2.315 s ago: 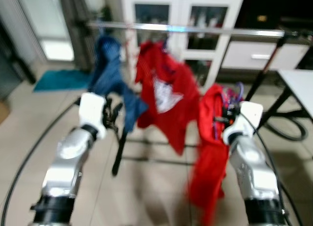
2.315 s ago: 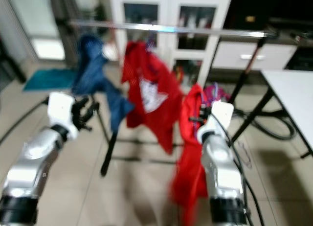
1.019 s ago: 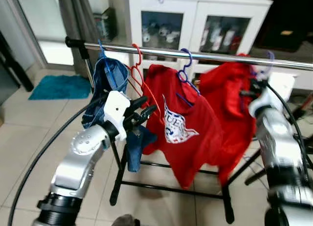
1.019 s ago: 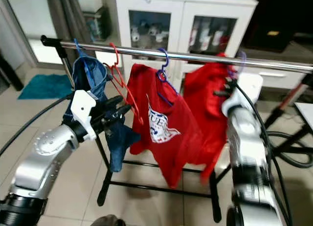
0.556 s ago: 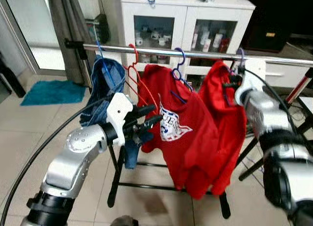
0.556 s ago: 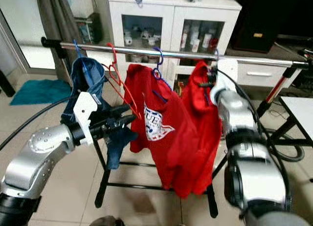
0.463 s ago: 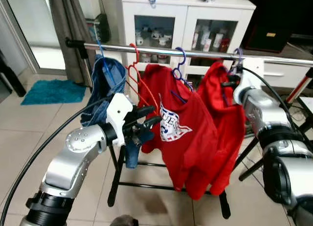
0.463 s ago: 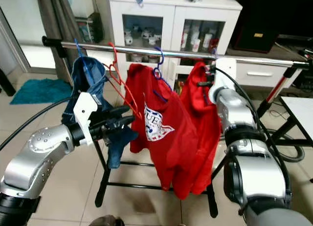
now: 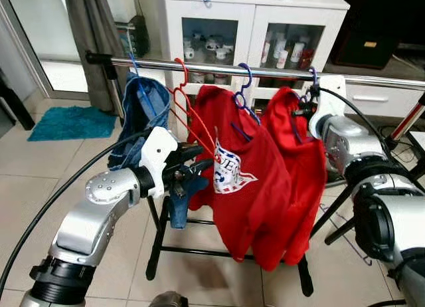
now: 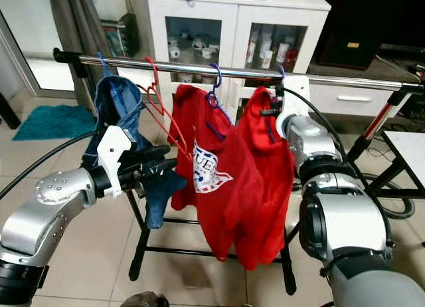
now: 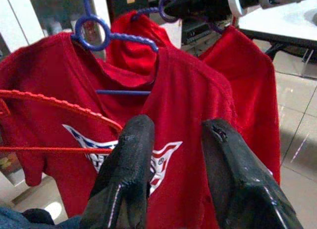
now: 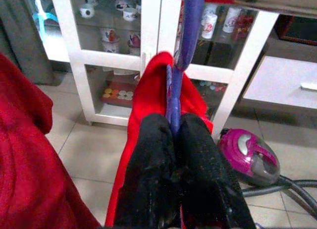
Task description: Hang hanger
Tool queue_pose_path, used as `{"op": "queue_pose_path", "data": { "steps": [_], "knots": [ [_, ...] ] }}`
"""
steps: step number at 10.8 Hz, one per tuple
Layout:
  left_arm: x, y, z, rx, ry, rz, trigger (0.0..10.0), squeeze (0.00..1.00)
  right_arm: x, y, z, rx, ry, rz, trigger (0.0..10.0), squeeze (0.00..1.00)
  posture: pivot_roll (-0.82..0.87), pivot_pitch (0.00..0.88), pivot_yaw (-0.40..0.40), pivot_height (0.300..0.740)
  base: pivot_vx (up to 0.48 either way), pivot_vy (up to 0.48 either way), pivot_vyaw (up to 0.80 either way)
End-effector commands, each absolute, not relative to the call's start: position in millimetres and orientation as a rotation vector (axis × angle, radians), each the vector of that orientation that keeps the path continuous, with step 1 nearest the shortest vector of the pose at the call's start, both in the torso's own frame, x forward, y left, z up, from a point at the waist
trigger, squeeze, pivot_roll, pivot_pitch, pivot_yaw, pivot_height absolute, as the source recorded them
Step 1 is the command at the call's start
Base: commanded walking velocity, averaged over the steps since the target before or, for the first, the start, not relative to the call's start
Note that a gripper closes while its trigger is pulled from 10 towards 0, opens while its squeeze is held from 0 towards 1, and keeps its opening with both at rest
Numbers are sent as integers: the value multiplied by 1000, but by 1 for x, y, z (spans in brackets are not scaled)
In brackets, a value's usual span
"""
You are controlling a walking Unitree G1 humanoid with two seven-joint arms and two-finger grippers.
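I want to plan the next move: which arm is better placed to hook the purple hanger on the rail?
The right. Its claw is shut on the purple hanger just at the rail. The left claw is open, lower down by the red shirt.

A chrome rail on a black-legged rack carries everything here. From the rail's capped end beside the grey curtain, it holds a blue garment on a blue hanger, then an empty red hanger, then a printed red shirt on a blue-purple hanger. Farthest from that end hangs a plain red shirt (its purple hanger's hook sits at the rail).
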State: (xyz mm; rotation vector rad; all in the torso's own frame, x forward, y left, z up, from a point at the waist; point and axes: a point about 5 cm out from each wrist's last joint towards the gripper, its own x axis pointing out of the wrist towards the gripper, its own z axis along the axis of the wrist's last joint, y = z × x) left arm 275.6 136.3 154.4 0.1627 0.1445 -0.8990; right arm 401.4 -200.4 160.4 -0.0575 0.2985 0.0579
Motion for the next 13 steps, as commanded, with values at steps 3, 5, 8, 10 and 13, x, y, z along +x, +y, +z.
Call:
{"op": "queue_pose_path", "data": {
  "steps": [3, 5, 8, 10, 13],
  "knots": [
    [275, 141, 153, 152, 183, -876, 10000, 0, 399, -212, 157, -20, 305, 1, 10000, 1000, 102, 0, -12, 740, 0, 0, 0],
    [276, 149, 160, 136, 98, -790, 10000, 0, 393, -226, 176, 23, 100, 171, 10000, 1000, 97, 0, -16, 740, 0, 0, 0],
    [275, 147, 170, 92, 13, -718, 10000, 0, 353, -233, 190, 93, -23, 436, 10000, 1000, 72, 0, 2, 740, 0, 0, 0],
    [271, 150, 174, 65, -26, -651, 10000, 0, 308, -226, 194, 118, -82, 578, 10000, 1000, 75, 0, -10, 740, 0, 127, 0],
    [263, 156, 173, 64, -16, -577, 10000, 0, 261, -188, 176, 167, -52, 556, 10000, 1000, 86, 0, -33, 740, 0, 455, 0]
  ]
}}
